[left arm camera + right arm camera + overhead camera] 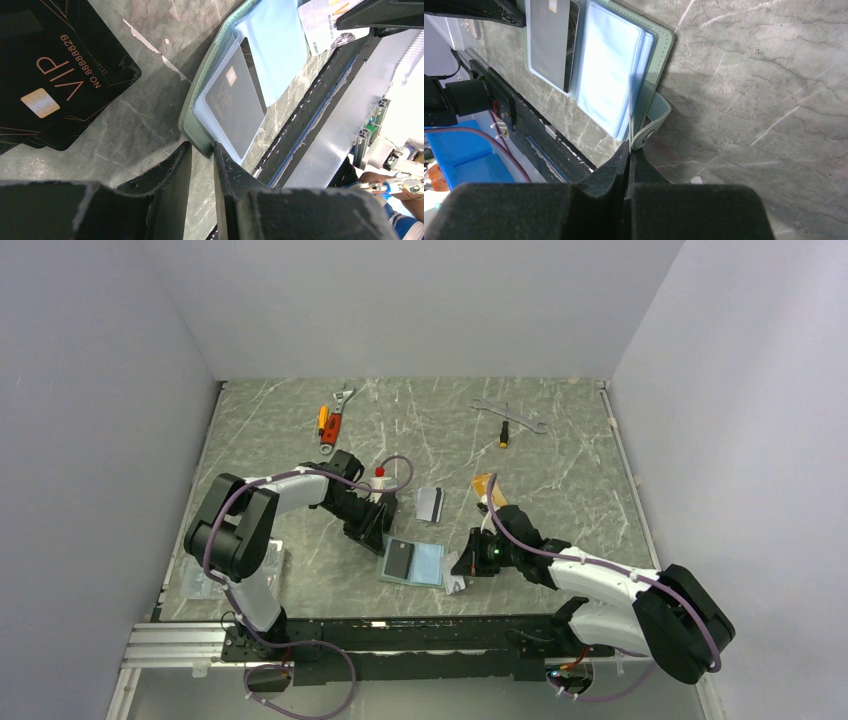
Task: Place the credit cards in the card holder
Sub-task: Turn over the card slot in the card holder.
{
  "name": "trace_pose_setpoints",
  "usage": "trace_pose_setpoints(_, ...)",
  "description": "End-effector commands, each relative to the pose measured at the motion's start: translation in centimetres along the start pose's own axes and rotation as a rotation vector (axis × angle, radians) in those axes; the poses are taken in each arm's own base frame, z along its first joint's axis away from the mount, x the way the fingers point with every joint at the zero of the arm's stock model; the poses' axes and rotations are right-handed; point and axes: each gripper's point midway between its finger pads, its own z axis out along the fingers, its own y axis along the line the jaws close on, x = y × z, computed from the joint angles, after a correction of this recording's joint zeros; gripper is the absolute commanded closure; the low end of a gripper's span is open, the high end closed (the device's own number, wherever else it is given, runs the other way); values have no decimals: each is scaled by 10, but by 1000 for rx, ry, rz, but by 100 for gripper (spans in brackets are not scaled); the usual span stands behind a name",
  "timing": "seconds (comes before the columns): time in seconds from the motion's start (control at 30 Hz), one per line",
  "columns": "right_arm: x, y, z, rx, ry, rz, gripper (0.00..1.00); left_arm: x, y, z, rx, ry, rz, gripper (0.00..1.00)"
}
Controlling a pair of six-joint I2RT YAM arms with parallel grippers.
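So, biggest first: the table (570,530) has both arms meeting near its front edge over the one card holder (425,562), which lies flat and folded open. The left gripper (203,147) has its jaws a little apart with the holder's green edge pinched between them, I'd guess to stop it sliding. The right gripper (629,150) is clamped on a pale card (322,25), held edge-on against the blue sleeves by the snap tab (lined up to slide in, I reckon).

Counts:
- Tools at the back:
  - two wrenches (337,412) (510,415)
  - one screwdriver (504,435)
- Cards:
  - one black card (235,100) sits in a clear sleeve
  - loose black VIP cards (50,85) lie beside the left gripper (stacked, can't count them)
  - one silver-grey card (430,503)
  - one orange card (487,487)
  - the held one
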Motion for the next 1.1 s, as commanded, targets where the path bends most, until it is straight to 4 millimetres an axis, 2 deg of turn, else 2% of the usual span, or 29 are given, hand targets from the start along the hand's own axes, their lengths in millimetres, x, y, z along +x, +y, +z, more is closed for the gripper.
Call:
trace_pose_setpoints(0.0, -2, 1, 1, -19, -13, 3, 100, -7, -5, -3, 19, -21, 42, 72)
trace_pose_setpoints(0.23, 1, -1, 2, -21, -2, 9, 100, -7, -5, -3, 23, -24, 43, 73)
trace_pose_setpoints(0.87, -14, 18, 10, -90, 4, -17, 100, -7, -9, -3, 44, -23, 47, 75)
trace_pose_setpoints(1.07, -14, 17, 18, -96, 31, -6, 100, -7, -10, -4, 50, -23, 49, 76)
